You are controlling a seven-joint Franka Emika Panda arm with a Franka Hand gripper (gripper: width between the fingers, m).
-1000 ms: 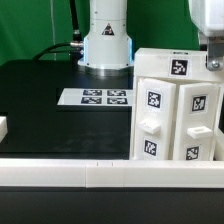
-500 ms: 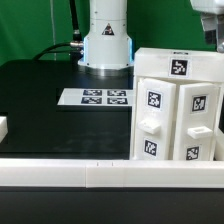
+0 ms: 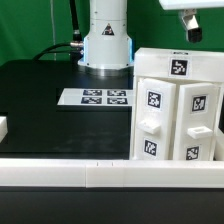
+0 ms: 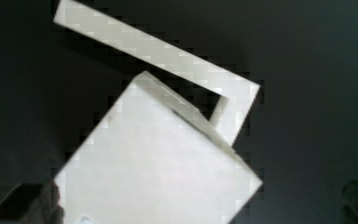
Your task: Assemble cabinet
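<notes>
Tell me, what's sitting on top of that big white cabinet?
Nothing rests on the cabinet: its top shows only a black-and-white tag. The gripper hangs above it, apart. What lies inside or behind the cabinet is covered by its white panels.

The cabinet (image 3: 178, 108) stands at frame right on the black bench (image 3: 40, 95); the pincer (image 3: 192, 28) hangs above it at upper right; the marker board (image 3: 96, 97) lies centre-left.

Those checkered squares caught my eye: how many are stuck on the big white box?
6 tags on the cabinet: one on top, three high on the front, two low. Hidden sides may carry more.
</notes>
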